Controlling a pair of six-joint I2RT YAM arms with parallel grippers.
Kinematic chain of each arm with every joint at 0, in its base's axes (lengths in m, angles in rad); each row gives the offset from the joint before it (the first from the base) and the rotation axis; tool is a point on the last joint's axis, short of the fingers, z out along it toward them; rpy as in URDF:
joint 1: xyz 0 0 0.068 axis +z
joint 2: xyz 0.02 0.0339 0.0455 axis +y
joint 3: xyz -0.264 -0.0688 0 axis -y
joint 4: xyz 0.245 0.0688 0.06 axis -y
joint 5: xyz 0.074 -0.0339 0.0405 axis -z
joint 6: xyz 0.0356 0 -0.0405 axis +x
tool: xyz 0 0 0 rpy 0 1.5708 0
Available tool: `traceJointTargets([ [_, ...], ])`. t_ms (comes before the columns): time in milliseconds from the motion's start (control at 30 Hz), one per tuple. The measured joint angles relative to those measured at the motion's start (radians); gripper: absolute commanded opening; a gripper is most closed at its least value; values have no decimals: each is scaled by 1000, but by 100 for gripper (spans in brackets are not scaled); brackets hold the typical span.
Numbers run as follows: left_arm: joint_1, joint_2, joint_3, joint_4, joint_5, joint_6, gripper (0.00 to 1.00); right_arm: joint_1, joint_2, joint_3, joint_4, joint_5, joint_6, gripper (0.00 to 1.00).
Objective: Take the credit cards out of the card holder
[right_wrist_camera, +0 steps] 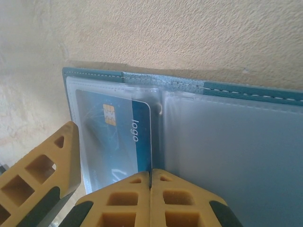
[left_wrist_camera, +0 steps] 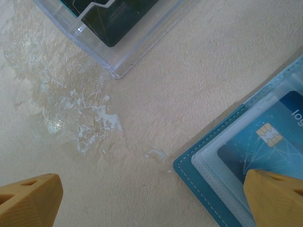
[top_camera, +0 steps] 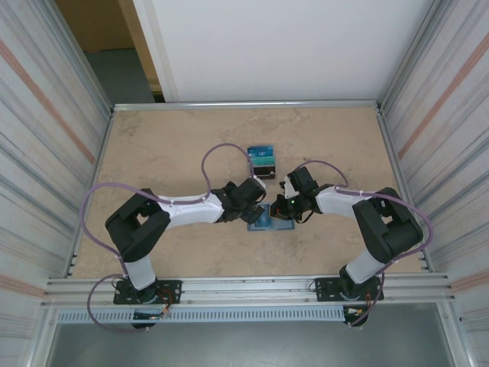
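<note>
The teal card holder (top_camera: 269, 219) lies open on the table between both grippers. A blue credit card (right_wrist_camera: 113, 137) with a gold chip and the word "logo" sits in its clear left pocket (left_wrist_camera: 265, 142). My right gripper (right_wrist_camera: 150, 177) is shut, its tips down on the holder (right_wrist_camera: 236, 151) at the card's inner edge beside the fold. My left gripper (left_wrist_camera: 151, 198) is open. One of its fingers (left_wrist_camera: 277, 196) is over the holder's corner (left_wrist_camera: 208, 184) and the other is over bare table. In the top view the left gripper (top_camera: 256, 202) and right gripper (top_camera: 283, 208) meet over the holder.
A clear plastic stand (top_camera: 262, 160) with dark and teal cards stands just behind the holder, its corner (left_wrist_camera: 113, 71) close to my left gripper. A whitish scuffed patch (left_wrist_camera: 71, 113) marks the table. Striped walls enclose the table on both sides.
</note>
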Motion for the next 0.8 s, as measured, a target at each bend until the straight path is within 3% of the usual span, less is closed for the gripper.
traceJointTargets([
  [800, 11, 10, -3, 3, 7, 7, 99, 0, -30, 16, -82, 80, 0, 0],
])
